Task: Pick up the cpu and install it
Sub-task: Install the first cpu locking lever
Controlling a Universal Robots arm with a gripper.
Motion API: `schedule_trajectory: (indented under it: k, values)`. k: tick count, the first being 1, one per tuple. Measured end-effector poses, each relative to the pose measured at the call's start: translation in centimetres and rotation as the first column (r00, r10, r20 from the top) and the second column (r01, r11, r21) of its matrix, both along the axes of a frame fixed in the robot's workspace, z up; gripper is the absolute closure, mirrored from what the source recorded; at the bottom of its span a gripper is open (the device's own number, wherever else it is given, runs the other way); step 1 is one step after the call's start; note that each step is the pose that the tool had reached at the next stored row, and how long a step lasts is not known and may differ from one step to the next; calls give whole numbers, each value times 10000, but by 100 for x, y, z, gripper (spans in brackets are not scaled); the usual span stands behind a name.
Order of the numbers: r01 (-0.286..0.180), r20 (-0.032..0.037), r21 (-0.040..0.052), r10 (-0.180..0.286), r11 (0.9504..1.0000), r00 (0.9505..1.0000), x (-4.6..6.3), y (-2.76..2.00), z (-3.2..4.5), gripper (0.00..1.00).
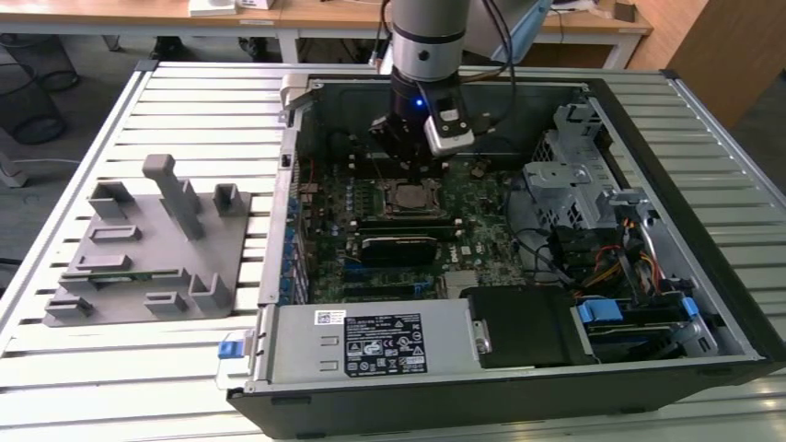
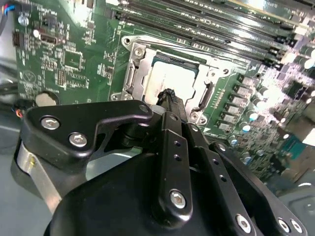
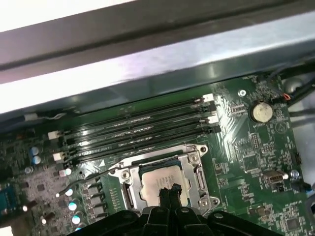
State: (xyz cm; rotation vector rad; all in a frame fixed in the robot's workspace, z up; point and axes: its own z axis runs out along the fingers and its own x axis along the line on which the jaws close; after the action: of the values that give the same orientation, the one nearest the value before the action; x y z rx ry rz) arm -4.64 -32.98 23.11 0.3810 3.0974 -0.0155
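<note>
The cpu, a flat square chip with a shiny silver top, lies flat inside the metal-framed socket on the green motherboard. It also shows in the first wrist view as the cpu within the socket frame. My gripper hangs just above the chip's middle, its two black fingertips pressed together with nothing between them. In the first wrist view the gripper covers part of the silver top. In the exterior view the gripper sits inside the open computer case, right over the cpu.
Long memory slots run beside the socket, with a coin battery nearby. The case wall rises close behind the slots. A power supply, drive cage and cables crowd the case. A grey fixture tray sits outside it.
</note>
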Motion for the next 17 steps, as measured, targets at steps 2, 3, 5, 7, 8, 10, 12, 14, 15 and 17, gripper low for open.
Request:
schedule_trajectory:
  k: [2,3,5,7,8,10,12,14,15,17]
  values:
    - [-54,0,0,54,10000,10000,-40,-6,0,89]
    - [-68,1,2,68,10000,10000,-65,-8,0,89]
    - [-184,0,0,184,9998,9998,-92,-10,0,89]
    - [-542,0,-1,542,9985,9985,-92,-9,-2,89]
    - [-728,1,0,728,9973,9973,-92,-10,-2,89]
    - [-1096,0,0,1096,9940,9940,-92,-10,-4,89]
    - [-1451,0,0,1451,9894,9894,-92,-10,-5,89]
    - [-1786,3,21,1786,9839,9839,-93,-11,-7,89]
    - [-1910,15,80,1910,9816,9816,-93,-11,-8,89]
    - [-2005,35,187,2005,9795,9797,-97,-11,-10,89]
